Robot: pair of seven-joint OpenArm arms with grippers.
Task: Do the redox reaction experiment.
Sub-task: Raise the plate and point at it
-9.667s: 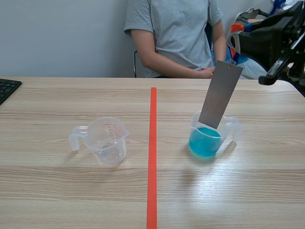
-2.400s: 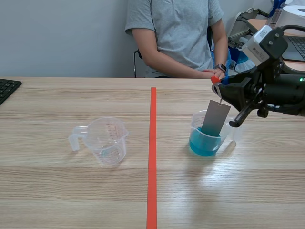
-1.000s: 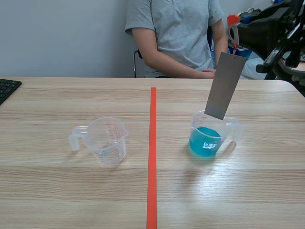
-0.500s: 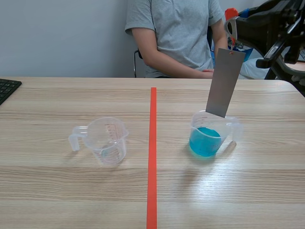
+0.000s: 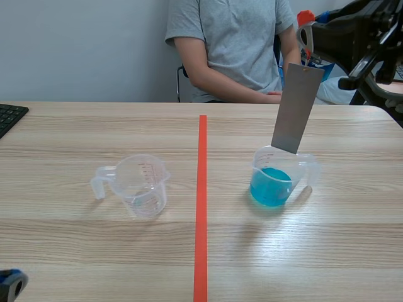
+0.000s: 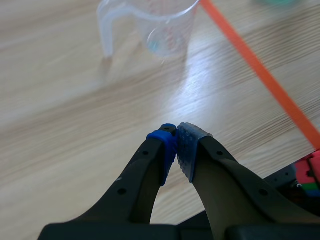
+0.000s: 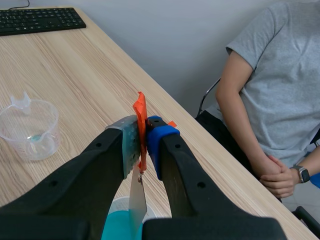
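A clear cup of blue liquid (image 5: pixel 275 180) stands right of the orange line. A grey metal plate (image 5: pixel 296 107) hangs above it, tilted, its lower edge about level with the cup's rim. The plate dangles from an orange tab (image 7: pixel 140 112), and my right gripper (image 7: pixel 142 135) is shut on that tab, raised at the far right (image 5: pixel 306 39). In the right wrist view the plate (image 7: pixel 136 201) and the blue cup (image 7: pixel 116 226) lie under the fingers. An empty clear measuring cup (image 5: pixel 141 184) stands left of the line. My left gripper (image 6: pixel 176 146) is shut on nothing, low, near the front edge, with the empty cup (image 6: pixel 152 22) ahead.
A person (image 5: pixel 230 44) sits across the table, hands resting near the far edge. A black keyboard (image 5: pixel 9 116) lies at the far left. The orange tape line (image 5: pixel 201 201) runs down the table's middle. The left gripper's tip (image 5: pixel 9 284) shows at the front left corner.
The plate, dipped in the blue liquid 2.4 s ago, has been lifted out and now hangs above the cup. The left gripper's tip has come into the scene view at front left.
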